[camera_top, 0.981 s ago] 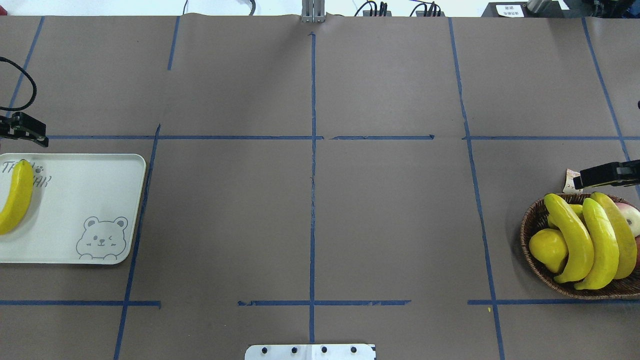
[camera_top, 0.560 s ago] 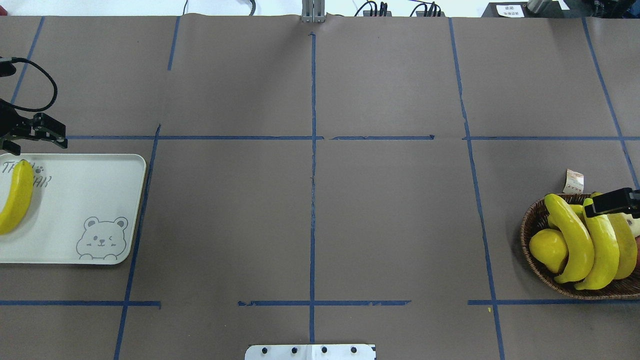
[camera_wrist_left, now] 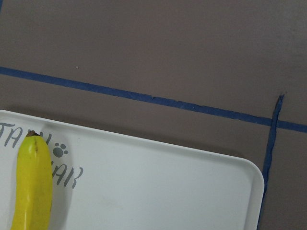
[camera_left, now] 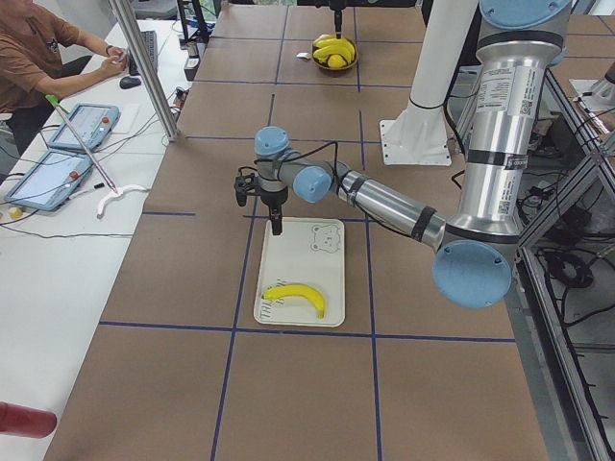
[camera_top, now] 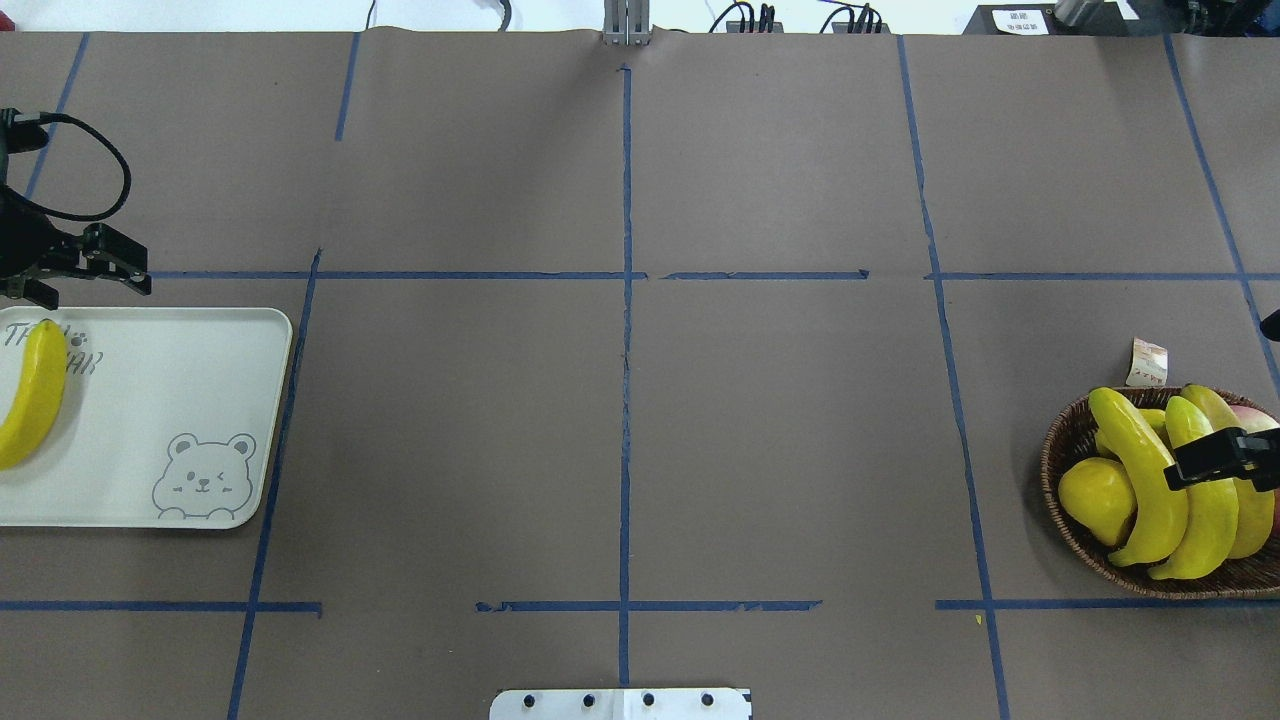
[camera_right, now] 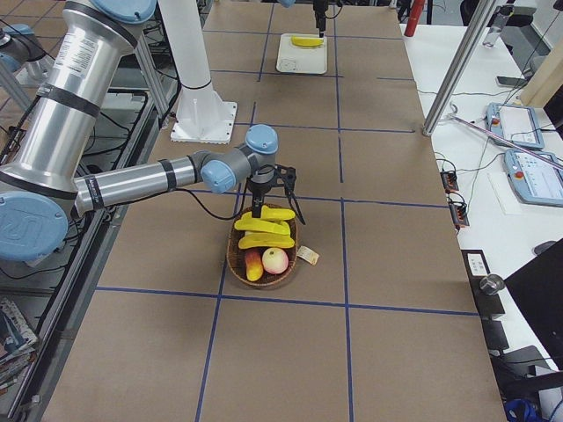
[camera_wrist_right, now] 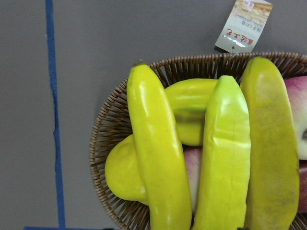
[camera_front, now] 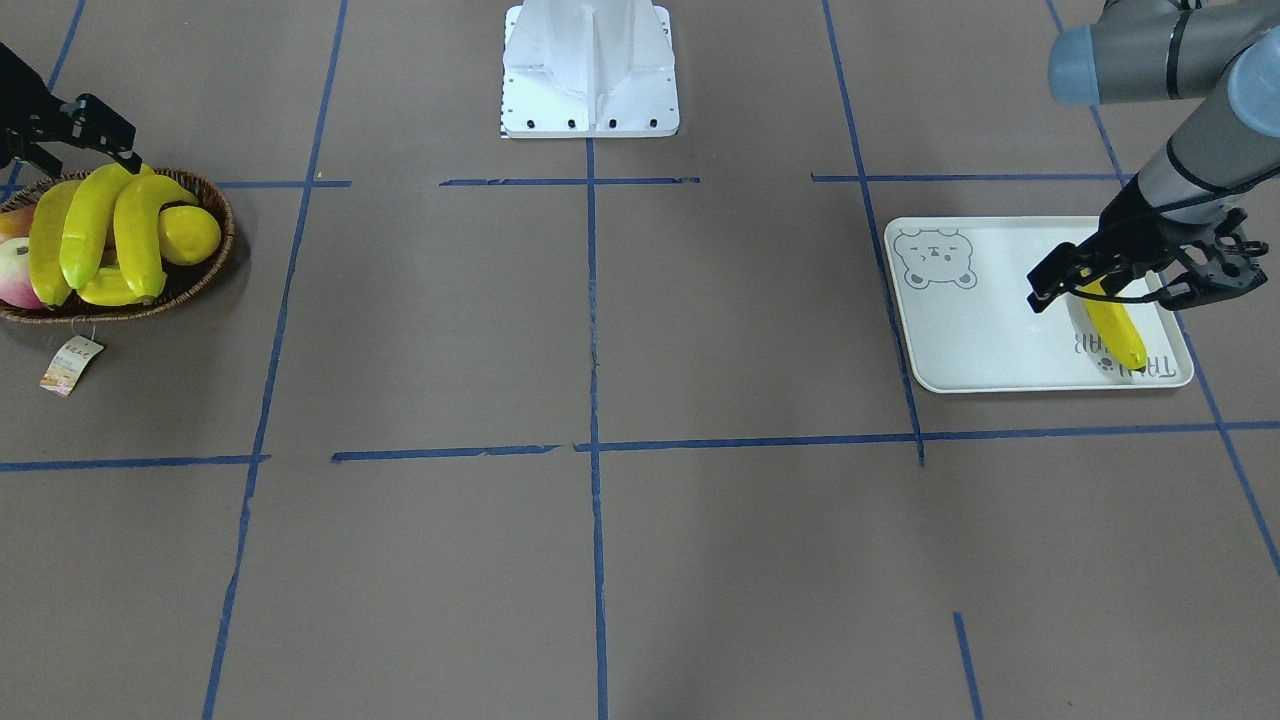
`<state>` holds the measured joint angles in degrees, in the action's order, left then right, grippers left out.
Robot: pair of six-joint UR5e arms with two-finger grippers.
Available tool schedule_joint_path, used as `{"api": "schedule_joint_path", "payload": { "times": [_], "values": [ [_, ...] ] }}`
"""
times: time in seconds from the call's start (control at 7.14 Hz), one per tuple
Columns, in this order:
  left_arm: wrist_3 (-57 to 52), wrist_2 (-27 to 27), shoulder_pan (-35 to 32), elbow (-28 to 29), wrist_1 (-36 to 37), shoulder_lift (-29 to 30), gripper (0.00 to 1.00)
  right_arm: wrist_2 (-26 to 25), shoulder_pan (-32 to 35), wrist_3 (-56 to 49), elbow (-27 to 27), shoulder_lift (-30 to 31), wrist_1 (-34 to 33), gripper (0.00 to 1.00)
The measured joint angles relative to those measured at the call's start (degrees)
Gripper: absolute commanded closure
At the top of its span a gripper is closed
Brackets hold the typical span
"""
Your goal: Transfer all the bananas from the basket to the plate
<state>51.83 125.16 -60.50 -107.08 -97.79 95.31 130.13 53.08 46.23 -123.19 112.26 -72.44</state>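
Three yellow bananas [camera_top: 1140,470] lie side by side in the woven basket [camera_top: 1060,450] at the table's right end; the right wrist view shows them close up [camera_wrist_right: 158,153]. One banana [camera_top: 35,395] lies on the pale plate [camera_top: 180,400] with the bear drawing at the left end, also in the left wrist view [camera_wrist_left: 33,182]. My right gripper [camera_front: 70,150] hovers open and empty over the basket's bananas. My left gripper [camera_front: 1105,295] is open and empty, above the plate's far part near the lying banana.
The basket also holds a yellow lemon [camera_top: 1095,495], a red-and-white apple [camera_top: 1262,415] and another yellow fruit [camera_wrist_right: 192,100] under the bananas. A paper tag [camera_top: 1147,362] lies beside the basket. Blue tape lines cross the brown table. The robot's base plate [camera_front: 590,75] stands at mid-table.
My right gripper has moved from beyond the basket's far rim to over the bananas. My left gripper has shifted a little inward along the plate's far edge.
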Motion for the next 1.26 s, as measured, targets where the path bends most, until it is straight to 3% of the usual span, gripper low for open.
{"api": "schedule_joint_path", "payload": {
  "times": [1.26],
  "values": [
    [0.91,0.17,0.09,-0.94,0.24,0.34,0.0,-1.45,-3.11,-0.53,3.29,2.62,-0.16,0.36]
  ]
}}
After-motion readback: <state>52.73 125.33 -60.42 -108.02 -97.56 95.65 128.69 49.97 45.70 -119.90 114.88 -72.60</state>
